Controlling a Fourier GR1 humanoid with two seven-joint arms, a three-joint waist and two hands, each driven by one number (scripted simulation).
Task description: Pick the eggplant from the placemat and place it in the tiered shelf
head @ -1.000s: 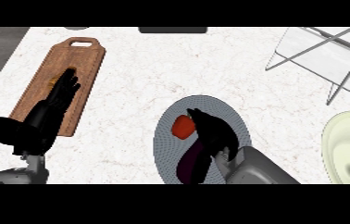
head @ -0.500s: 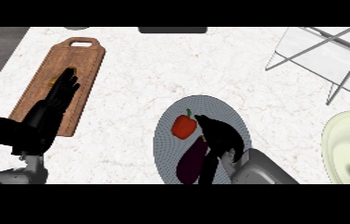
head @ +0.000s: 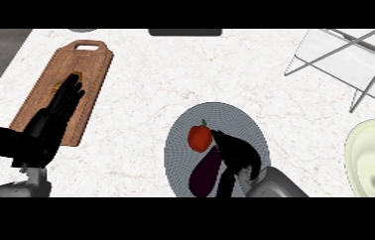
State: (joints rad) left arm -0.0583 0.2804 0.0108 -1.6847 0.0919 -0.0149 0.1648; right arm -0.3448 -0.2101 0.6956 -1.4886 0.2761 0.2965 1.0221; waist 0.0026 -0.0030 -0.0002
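A dark purple eggplant (head: 204, 172) lies on the round grey placemat (head: 242, 120), just below a red pepper (head: 199, 138). My right hand (head: 236, 157) is over the placemat, right beside the eggplant, its fingers curled downward along the eggplant's right side. Whether they touch it I cannot tell. The tiered shelf (head: 341, 60), a white wire frame, stands at the upper right. My left hand (head: 51, 119) rests open over a wooden cutting board (head: 70, 88) at the left.
A pale green plate (head: 362, 159) shows at the right edge. A dark object (head: 185, 32) sits at the counter's far edge. White marble counter (head: 190, 70) lies between the board and the shelf.
My right hand has shifted slightly to the right, uncovering more of the eggplant. The left hand has stayed still.
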